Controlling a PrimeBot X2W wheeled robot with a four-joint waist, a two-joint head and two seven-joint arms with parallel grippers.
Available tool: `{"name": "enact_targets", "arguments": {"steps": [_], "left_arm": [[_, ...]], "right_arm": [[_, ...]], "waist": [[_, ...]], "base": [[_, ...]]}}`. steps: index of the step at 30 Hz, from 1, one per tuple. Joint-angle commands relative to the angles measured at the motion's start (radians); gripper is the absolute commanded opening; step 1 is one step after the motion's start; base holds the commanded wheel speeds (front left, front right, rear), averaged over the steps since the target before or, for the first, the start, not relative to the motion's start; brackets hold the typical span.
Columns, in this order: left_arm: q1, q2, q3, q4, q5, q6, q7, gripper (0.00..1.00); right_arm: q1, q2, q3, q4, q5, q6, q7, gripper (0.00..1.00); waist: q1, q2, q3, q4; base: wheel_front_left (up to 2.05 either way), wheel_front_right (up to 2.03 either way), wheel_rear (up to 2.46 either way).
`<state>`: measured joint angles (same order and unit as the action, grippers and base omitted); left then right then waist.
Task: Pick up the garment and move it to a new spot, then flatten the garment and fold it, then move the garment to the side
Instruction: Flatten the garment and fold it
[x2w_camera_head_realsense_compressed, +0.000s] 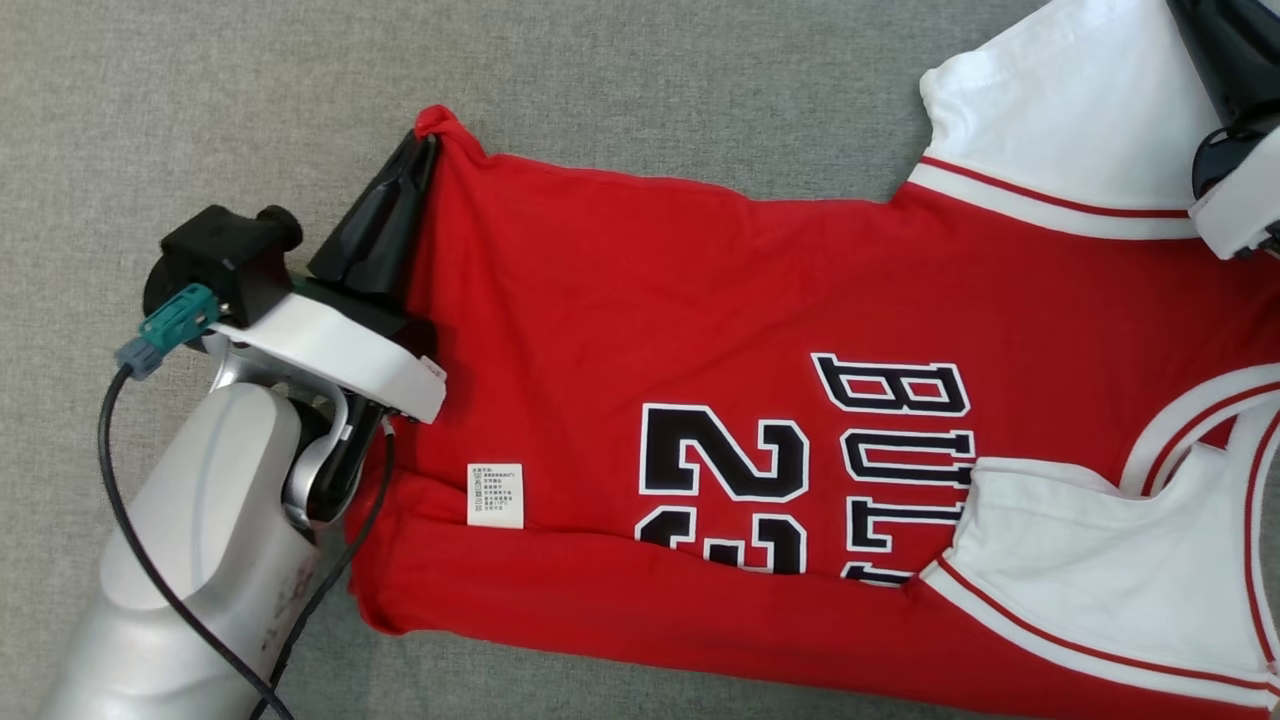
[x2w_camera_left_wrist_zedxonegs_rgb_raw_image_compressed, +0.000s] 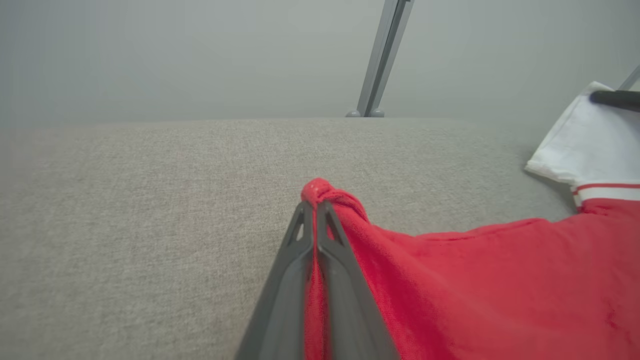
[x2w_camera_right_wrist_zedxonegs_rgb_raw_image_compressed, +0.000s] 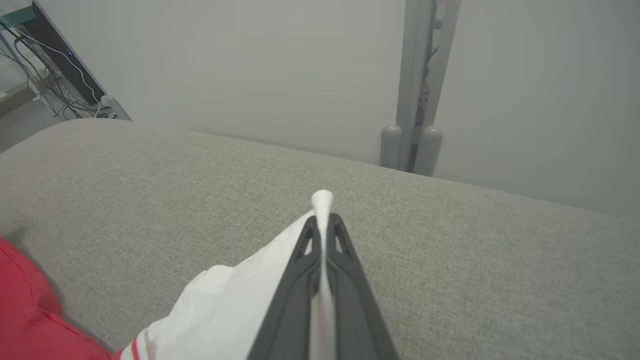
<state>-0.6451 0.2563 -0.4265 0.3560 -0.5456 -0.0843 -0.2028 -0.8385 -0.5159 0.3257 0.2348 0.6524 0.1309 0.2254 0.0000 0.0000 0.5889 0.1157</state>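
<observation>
Red garment (x2w_camera_head_realsense_compressed: 620, 300) lying spread on grey cloth surface (x2w_camera_head_realsense_compressed: 200, 100), stretching between my two grippers. I am pinching its red corner in left gripper (x2w_camera_left_wrist_zedxonegs_rgb_raw_image_compressed: 316, 206), clamping white sleeve (x2w_camera_right_wrist_zedxonegs_rgb_raw_image_compressed: 225, 295) in right gripper (x2w_camera_right_wrist_zedxonegs_rgb_raw_image_compressed: 324, 220), both pairs of fingers pressed together.

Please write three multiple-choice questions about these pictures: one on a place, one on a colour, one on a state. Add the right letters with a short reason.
1. Where does the left gripper hold the jersey? A) a red corner B) the collar C) the printed number
2. What colour is the sleeve in the right gripper? A) black B) white C) red
3. How is the right gripper? A) wide open B) shut on cloth C) shut on nothing

1 A: red cloth bunches at its tips.
2 B: the pinched cloth is white.
3 B: it is closed, clamping the sleeve.
</observation>
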Motion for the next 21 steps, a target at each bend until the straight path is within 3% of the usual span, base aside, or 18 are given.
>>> {"name": "enact_targets", "arguments": {"steps": [1,14,21], "left_arm": [[0.011,0.015,0.010,-0.021,-0.001,0.012,-0.003,0.00],[0.237,0.101,0.071,-0.258,-0.079,0.084,0.060,0.00],[0.361,0.119,0.087,-0.341,-0.128,0.115,0.095,0.00]], "right_arm": [[0.021,-0.012,-0.018,-0.025,0.011,0.000,-0.013,0.00],[0.286,0.004,-0.120,-0.216,0.019,0.000,-0.034,0.00],[0.456,0.056,-0.151,-0.295,0.029,0.000,-0.049,0.00]], "waist": [[0.0000,0.0000,-0.011,-0.009],[0.0000,0.0000,-0.097,-0.050],[0.0000,0.0000,-0.149,-0.063]], "base": [[0.00,0.00,0.00],[0.00,0.00,0.00],[0.00,0.00,0.00]]}}
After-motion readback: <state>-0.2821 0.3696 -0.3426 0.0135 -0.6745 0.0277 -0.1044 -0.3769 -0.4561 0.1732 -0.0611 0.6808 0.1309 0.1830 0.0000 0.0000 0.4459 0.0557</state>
